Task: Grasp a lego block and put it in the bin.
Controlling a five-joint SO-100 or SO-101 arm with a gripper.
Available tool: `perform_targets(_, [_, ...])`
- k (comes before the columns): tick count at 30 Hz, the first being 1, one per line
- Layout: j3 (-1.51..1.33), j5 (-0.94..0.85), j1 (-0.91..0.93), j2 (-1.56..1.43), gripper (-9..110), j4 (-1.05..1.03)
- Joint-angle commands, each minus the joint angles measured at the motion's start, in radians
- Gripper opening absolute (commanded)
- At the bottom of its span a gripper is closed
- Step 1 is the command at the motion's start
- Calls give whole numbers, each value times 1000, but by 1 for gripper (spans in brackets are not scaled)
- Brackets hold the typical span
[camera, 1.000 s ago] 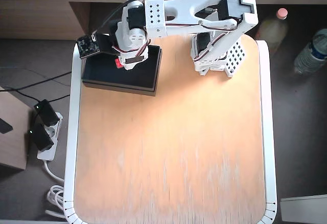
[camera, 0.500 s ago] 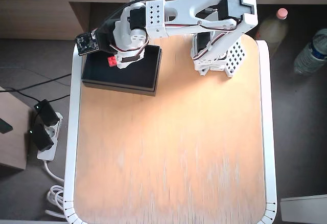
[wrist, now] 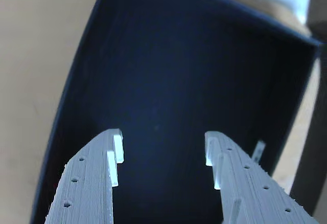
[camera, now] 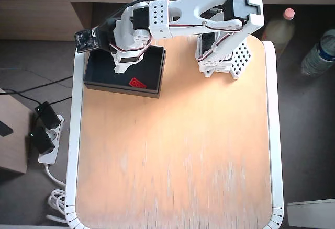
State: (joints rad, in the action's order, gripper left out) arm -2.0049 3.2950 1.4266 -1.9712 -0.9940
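Observation:
The black bin [camera: 100,75] stands at the table's far left corner in the overhead view. The red lego block [camera: 137,82] lies inside it near its front wall. My gripper [camera: 122,67] hangs over the bin, just left of the block. In the wrist view the gripper [wrist: 163,144] is open and empty, with both grey fingers [wrist: 92,178] spread above the bin's dark floor [wrist: 179,55]. The block does not show in the wrist view.
The arm's base [camera: 225,56] stands at the far edge of the wooden table [camera: 178,156], right of the middle. Off the table to the right stand two bottles [camera: 280,27] [camera: 318,55]. A power strip with plugs [camera: 44,135] lies on the floor to the left.

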Motion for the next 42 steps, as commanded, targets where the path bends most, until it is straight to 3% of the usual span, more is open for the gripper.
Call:
perform_targets(1, [25, -52, -49, -152, 17, 40])
perform_targets(10, [37, -230, -305, -364, 17, 97])
perform_targets(20, [34, -295, -709, -488, 11, 137])
perform_targets(26, [34, -301, -928, -529, 0, 137])
perform_targets(34, [2, -256, -1152, -606, 0, 135])
perform_targets(42, [-325, -178, -1270, -830, 0, 137])
